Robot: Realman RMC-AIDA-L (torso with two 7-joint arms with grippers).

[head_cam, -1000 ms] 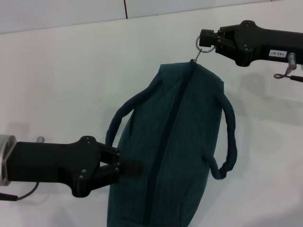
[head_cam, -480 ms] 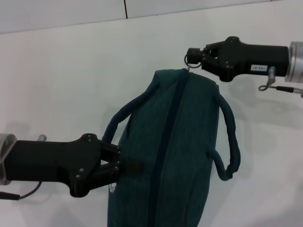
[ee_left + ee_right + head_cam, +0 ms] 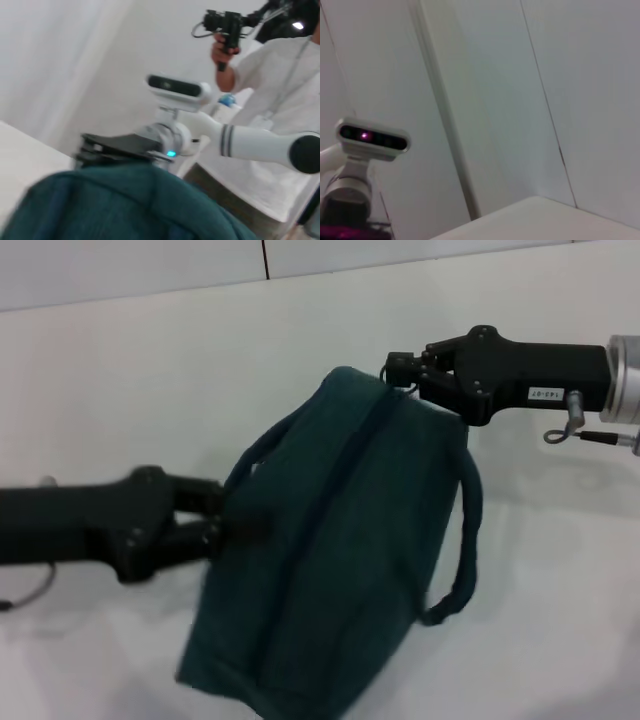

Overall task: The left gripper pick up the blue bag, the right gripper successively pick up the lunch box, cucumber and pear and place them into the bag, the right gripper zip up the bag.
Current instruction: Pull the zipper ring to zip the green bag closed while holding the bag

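**Bag zipped, both arms on it**

The blue bag [image 3: 330, 550] lies tilted on the white bench [image 3: 150, 370], between the two end effectors. Its dark zipper line [image 3: 340, 480] runs along the top from the far end toward the near end and looks closed along all the length that shows, so no silver lining and no opening are visible. One loop handle [image 3: 462, 540] hangs down on the side of the bag toward the right arm.

The right end effector [image 3: 398, 368] is at the far top corner of the bag, just where the zipper ends. Its fingers are closed around a small part there; I judge it to be the zipper pull, but the ring itself is hard to make out. The left end effector [image 3: 215, 525] is at the opposite flank of the bag, its fingers pressed into the fabric and gripping it.

The lunch box, the cucumber and the pear are not visible anywhere on the bench. Probably they are already inside, though the closed bag hides its contents. As I judge it, the task is nearly finished: only releasing the pull and the bag seems to remain.
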